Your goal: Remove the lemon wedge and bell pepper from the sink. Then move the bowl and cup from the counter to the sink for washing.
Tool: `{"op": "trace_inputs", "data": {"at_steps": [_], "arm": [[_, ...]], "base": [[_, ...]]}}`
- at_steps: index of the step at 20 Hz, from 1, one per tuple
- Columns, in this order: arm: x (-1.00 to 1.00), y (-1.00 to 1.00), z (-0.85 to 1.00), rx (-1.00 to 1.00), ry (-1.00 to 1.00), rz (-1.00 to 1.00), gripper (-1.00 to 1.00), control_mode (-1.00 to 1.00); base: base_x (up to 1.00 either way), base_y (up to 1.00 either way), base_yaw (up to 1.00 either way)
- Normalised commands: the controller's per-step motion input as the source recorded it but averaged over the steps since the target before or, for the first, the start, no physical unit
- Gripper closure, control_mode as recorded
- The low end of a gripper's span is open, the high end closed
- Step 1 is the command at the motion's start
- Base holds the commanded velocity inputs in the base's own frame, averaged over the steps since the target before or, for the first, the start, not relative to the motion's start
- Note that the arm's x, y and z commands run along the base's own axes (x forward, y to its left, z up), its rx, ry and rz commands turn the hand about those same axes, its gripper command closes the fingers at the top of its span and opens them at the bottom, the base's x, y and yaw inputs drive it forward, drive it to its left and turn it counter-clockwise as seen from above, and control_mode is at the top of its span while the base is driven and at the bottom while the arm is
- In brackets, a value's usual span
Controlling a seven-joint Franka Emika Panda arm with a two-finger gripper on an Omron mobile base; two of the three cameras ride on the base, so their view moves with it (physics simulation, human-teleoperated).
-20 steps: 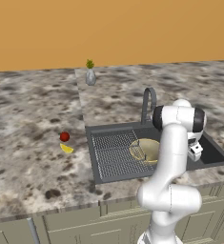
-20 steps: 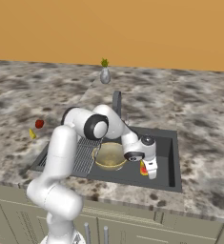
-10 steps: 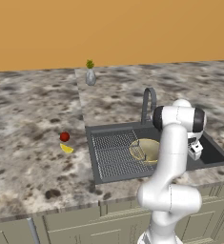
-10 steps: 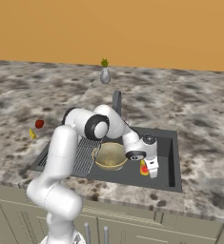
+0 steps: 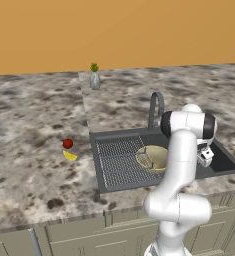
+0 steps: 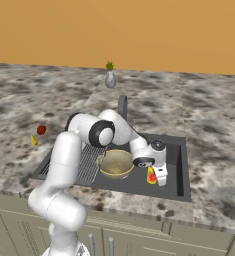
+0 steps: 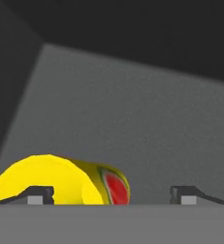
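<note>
Cup point(image 6: 151, 175): bright yellow cylinder, red mark on side, on the sink point(image 6: 179, 172) floor, beside the bowl point(image 6: 115, 163).
Bowl: wide, olive-gold, in sink.
Fingers point(image 7: 112, 194): spread wide, cup against the left one.

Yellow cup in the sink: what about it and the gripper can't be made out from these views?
- Small yellow cup with a red mark: hand view, its lower part is cut off by the bottom edge, so whether it touches the basin floor is unclear.
- Same cup: right base view, partly hidden behind the white gripper; upright or tipped is hard to tell.
- Gripper: left base view, the cup at its fingers can't be seen.
- Olive-gold bowl: left base view, its right side is hidden behind the arm.
</note>
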Motion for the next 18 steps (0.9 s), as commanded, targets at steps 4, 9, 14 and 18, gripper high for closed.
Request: {"op": "trace_inputs", "data": {"at_steps": [4, 9, 14, 18], "arm": [[0.0, 0.0, 0.05, 0.04, -0.01, 0.0, -1.0, -1.0], [0.0, 0.01, 0.11, 0.02, -0.04, 0.0, -1.0, -1.0], [-0.02, 0.01, 0.18, 0.0, -0.03, 0.0, -1.0, -1.0], [-0.09, 0.0, 0.19, 0.0, -0.03, 0.0, -1.0, -1.0]], "base": [[0.0, 0.0, 0.0], [0.0, 0.0, 0.0], [0.0, 0.0, 0.0], [0.0, 0.0, 0.0]]}}
